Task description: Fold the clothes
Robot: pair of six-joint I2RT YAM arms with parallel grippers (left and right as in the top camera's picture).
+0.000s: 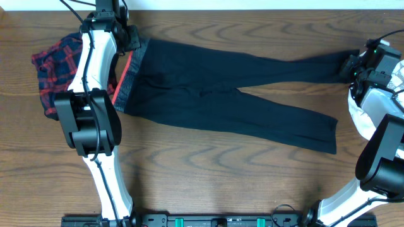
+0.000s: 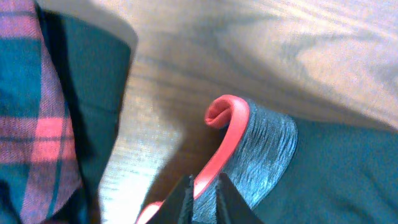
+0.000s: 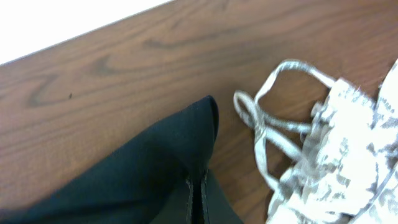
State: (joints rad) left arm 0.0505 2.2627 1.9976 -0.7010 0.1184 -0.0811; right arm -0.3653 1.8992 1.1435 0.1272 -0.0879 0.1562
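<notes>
Long black leggings (image 1: 221, 94) lie spread flat across the table, legs pointing right. Their grey-and-coral waistband (image 1: 129, 79) is at the left. My left gripper (image 1: 136, 39) sits at the waistband's far corner. In the left wrist view its jaws (image 2: 204, 186) stand narrowly on the coral edge (image 2: 230, 130), which curls up just ahead. My right gripper (image 1: 349, 66) is at the cuff of the far leg. In the right wrist view it is (image 3: 198, 186) shut on the black fabric (image 3: 149, 168). The near leg's cuff (image 1: 315, 135) lies free.
A red-navy plaid piece (image 1: 53, 69) is bunched at the left under the left arm and fills the left of the left wrist view (image 2: 37, 124). A white leaf-print top (image 3: 336, 155) with thin straps lies at the right edge (image 1: 398, 75), beside the right gripper.
</notes>
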